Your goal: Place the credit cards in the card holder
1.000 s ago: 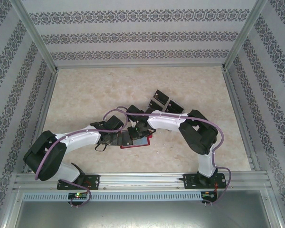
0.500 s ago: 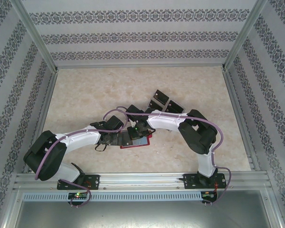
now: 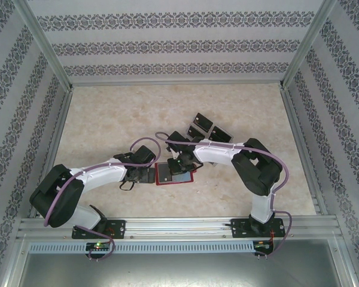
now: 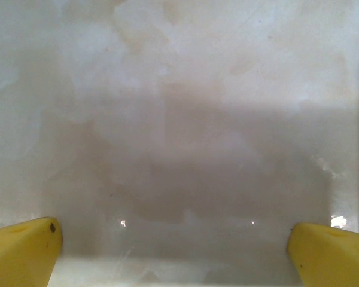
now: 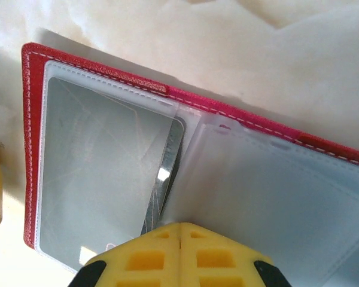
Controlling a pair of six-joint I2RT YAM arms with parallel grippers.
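Red card holder (image 5: 107,173) — open flat | right end effector (image 5: 179,230) pressed together at its sleeves (image 5: 257,185) | left end effector (image 4: 176,242) spread

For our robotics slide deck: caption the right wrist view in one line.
Shut right claw at a credit card lying flat in the open red card holder's clear sleeves.

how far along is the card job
Done: card holder lies open, sleeves up. In hand: shut right tool is at the sleeves, where one dark card edge shows; whether it grips that, I can't tell. Left tool hangs open over table. Remaining: at least three credit cards lie loose beyond.
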